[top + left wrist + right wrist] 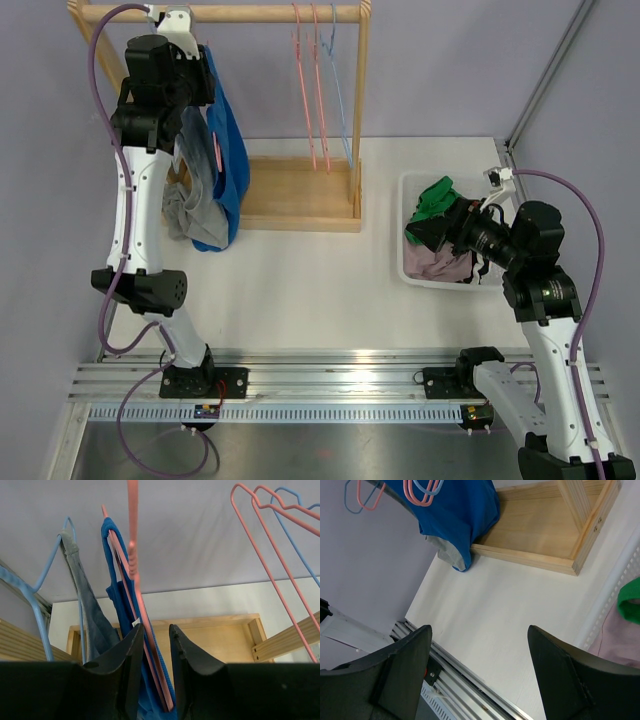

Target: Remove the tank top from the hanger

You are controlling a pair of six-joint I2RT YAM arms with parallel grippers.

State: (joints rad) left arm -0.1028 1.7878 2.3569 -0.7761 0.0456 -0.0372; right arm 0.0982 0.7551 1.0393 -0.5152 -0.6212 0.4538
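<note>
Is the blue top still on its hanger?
Yes. The blue top hangs over the pink hanger, between the left gripper fingers.
</note>
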